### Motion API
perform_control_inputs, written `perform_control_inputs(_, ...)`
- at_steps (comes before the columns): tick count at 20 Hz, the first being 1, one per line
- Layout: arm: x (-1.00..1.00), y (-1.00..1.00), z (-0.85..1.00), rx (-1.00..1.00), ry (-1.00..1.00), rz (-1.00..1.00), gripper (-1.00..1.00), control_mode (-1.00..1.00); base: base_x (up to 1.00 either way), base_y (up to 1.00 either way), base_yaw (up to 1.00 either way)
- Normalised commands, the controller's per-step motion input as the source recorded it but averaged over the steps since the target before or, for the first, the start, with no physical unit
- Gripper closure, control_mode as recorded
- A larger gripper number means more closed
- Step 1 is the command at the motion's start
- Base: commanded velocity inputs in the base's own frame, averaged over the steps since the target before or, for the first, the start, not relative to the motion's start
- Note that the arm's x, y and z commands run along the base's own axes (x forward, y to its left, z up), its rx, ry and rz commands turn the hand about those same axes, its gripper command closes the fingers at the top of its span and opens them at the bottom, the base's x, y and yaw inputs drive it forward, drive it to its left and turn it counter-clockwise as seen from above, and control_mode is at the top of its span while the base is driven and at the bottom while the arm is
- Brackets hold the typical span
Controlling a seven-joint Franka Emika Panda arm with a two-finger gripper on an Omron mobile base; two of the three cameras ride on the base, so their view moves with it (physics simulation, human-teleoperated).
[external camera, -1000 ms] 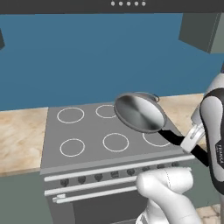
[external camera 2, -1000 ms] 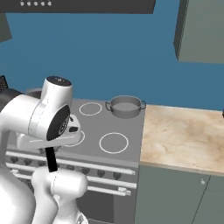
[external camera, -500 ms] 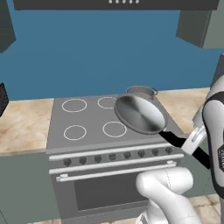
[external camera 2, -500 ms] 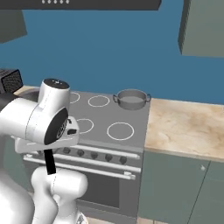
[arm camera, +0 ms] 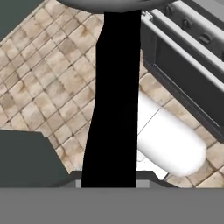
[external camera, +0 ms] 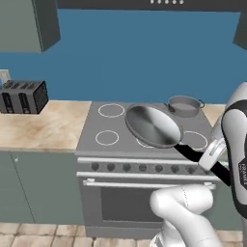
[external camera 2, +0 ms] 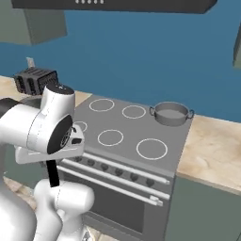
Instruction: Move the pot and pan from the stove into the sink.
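A: Looking over the left base view, I see a dark toaster [external camera: 23, 96] on the beige counter [external camera: 43, 128] at middle left, grey-green wall cabinets [external camera: 29, 24] at upper left, and the blue wall [external camera: 144, 53] behind. The stove [external camera: 144, 159] fills the centre. The robot's own white arm crosses the lower right and covers part of the oven door.

B: What is in the way?

A: The pan [external camera: 153, 126] itself. It hangs tilted in mid-frame over the cooktop and hides some of the burner rings behind it. In the right base view the arm blocks the left end of the stove.

B: Counts?

A: One pan, one pot [external camera 2: 171, 113], one toaster. From the right base view I count five white rings in the open, with a sixth spot under the pot. One row of dark knobs, one bar handle on the oven door.

B: Where is the pot?

A: On the back right burner, upper right of the cooktop in both base views, upright and well apart from the pan.

B: And the gripper?

A: The gripper [external camera: 212, 155] sits at the right edge of the left base view, its jaws drawn narrow and pinching the pan's long black handle [arm camera: 114, 96]. In the hand view that handle runs as a black bar from bottom centre to the pan's rim at the top, with tiled floor [arm camera: 39, 74] and the oven front behind it.
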Motion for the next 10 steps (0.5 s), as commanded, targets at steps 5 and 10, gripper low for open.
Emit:
perform_control_inputs(5, 0.0, 0.0, 0.0, 0.0, 0.0, 0.0, 1.0, 1.0, 0.0, -0.01, 0.42)
perform_control_inputs(10, 0.0, 0.0, 0.0, 0.0, 0.0, 0.0, 1.0, 1.0, 0.0, -0.01, 0.41)
